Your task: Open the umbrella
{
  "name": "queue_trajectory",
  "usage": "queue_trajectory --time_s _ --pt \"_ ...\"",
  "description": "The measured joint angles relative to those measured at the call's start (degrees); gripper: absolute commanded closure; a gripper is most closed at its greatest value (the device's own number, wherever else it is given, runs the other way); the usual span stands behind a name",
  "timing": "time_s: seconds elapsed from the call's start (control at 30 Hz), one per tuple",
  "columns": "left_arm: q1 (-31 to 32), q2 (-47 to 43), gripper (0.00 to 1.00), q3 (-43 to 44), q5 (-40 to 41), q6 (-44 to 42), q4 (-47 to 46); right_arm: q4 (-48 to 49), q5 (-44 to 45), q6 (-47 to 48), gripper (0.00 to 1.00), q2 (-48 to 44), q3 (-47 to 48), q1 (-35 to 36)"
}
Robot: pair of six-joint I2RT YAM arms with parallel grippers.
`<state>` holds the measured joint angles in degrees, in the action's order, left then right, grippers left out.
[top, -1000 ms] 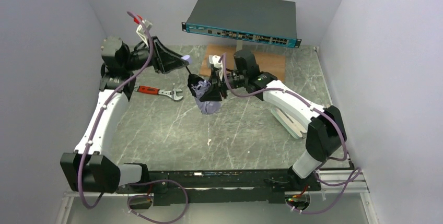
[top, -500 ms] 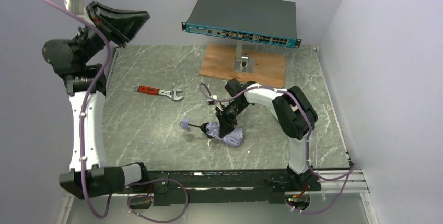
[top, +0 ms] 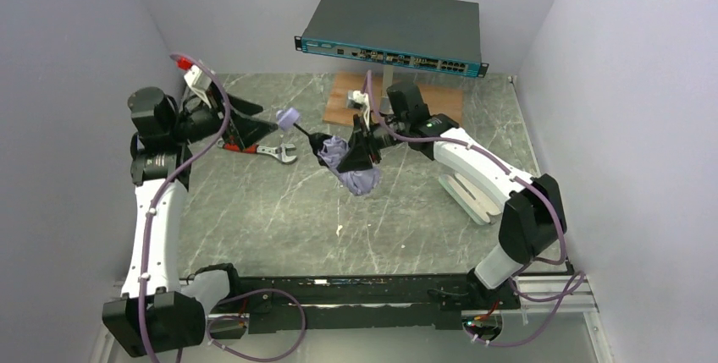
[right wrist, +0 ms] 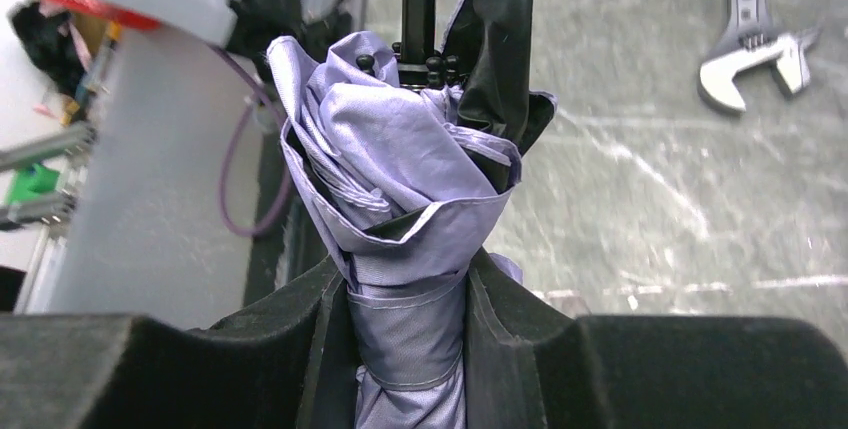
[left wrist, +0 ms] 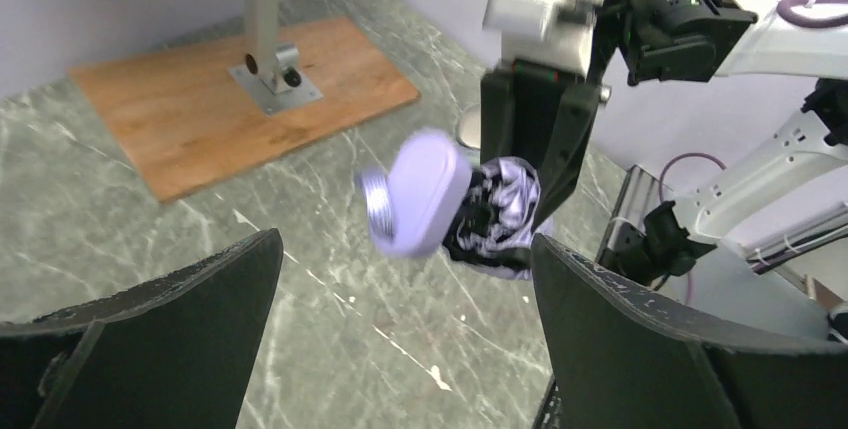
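Umbrella (top: 354, 168) is held in the air over the middle of the table (top: 271, 219). The right gripper (right wrist: 405, 294) is clamped on the bundled lavender canopy partway along its length, and the left gripper (top: 264, 120) is spread wide with nothing in it, handle just ahead of its fingertips. It looks light, but the fabric is soft and slick and will likely bunch or slide under a pinch (poor thing to pull against); the handle and black shaft (right wrist: 418, 4) are the rigid bits. I'd take the handle with the left across its flat sides and avoid hauling on loose cloth.
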<state>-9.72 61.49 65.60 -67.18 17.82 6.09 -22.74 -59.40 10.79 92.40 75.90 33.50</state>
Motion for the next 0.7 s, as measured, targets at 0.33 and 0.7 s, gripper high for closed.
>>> queue_trajectory --time_s 0.33,0.7 --pt "0.37 -3.32 0.00 -6.95 1.03 18.16 -23.58 19.85 -4.42 -24.63 1.00 -0.17 2.29 -0.04" --pt "8.44 2.51 0.10 -8.37 11.21 36.20 -43.12 36.13 -4.81 -40.96 1.00 1.64 4.31 0.92"
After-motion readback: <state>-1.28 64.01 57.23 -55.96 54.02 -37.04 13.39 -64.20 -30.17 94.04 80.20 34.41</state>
